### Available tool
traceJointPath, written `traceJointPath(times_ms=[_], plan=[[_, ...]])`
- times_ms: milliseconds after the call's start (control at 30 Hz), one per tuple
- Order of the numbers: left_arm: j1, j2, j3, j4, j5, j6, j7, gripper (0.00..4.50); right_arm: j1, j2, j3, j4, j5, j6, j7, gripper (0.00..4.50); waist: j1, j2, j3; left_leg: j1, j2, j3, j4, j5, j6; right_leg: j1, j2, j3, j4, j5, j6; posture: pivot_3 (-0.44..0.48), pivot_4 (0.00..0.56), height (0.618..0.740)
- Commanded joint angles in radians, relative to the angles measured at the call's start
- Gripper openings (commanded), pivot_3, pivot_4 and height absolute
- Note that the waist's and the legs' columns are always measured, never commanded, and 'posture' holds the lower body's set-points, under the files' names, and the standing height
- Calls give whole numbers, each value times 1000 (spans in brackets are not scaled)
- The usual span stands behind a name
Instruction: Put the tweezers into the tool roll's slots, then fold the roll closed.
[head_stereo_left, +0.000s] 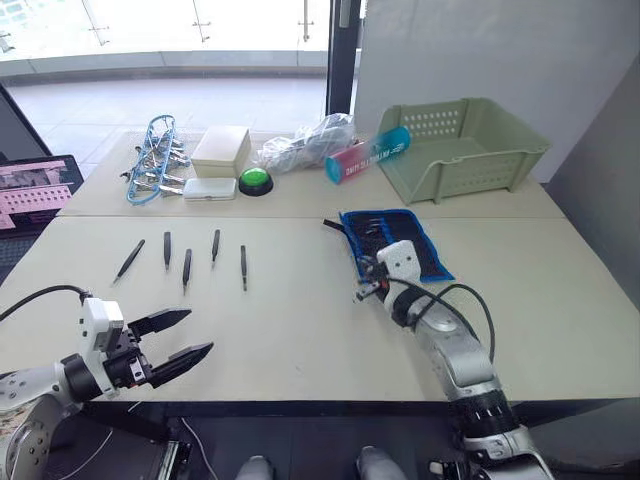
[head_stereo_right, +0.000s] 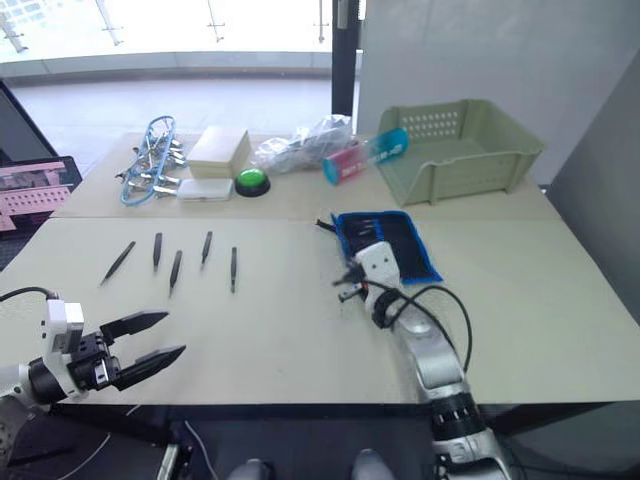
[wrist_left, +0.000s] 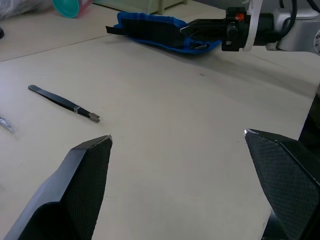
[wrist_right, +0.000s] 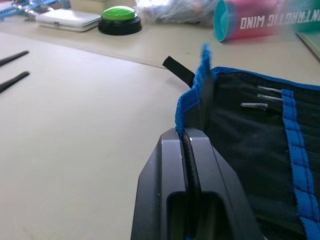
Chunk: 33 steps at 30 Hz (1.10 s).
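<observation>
Pink cup (wrist_right: 260, 20) reads upside-down "ANTARCTIC MIND"; right gripper (wrist_right: 189, 142) pinches tool roll (wrist_right: 250, 150)

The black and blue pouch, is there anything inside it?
Inside the tool roll, silvery tips poke from its black lining. What they belong to is covered. The right gripper pinches its blue edge.

Black tool roll (head_stereo_left: 395, 240) with blue edging; 5 dark tweezers (head_stereo_left: 186, 268) on a beige table (head_stereo_left: 300, 320); pale green basket (head_stereo_left: 465, 148); green button (head_stereo_left: 255, 180).
</observation>
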Motion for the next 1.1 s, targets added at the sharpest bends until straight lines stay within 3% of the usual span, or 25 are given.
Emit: traceJointPath(times_ms=[33,233,500,767,900,1100], plan=[[-22,18,-15,-3,9,3,-2,4500,79,-137,69,-81,-70,-196,161,45,6,-1,0,0,0,0,0,0,0,1,0,0,-2,0,0,0,150,740],[-136,38,-89,65,49,-20,-36,4500,142,-264,80,-175,-68,-339,294,45,-1,-2,0,1,0,0,-1,0,0,1,1,1,-2,0,0,0,150,740],[-551,25,-339,362,215,-167,-210,4500,218,-300,115,-372,-13,-274,411,45,29,-3,1,-1,0,0,4,0,0,2,1,0,-2,0,0,0,150,740],[-918,-76,-574,871,484,-671,-451,4500,241,-285,137,-428,-22,-194,421,45,32,-3,1,-2,0,-1,5,0,0,2,1,-1,-2,0,0,0,150,740],[-1099,-159,-634,1137,593,-885,-458,4500,254,-283,137,-437,-32,-181,415,45,41,-4,1,-4,-1,-1,7,0,0,2,1,-1,-2,0,0,0,150,740],[-1224,-252,-660,1333,672,-1039,-447,4500,272,-287,126,-454,-50,-166,404,45,43,-4,1,-4,-1,-1,7,-1,2,1,1,-1,-2,0,0,0,150,740]])
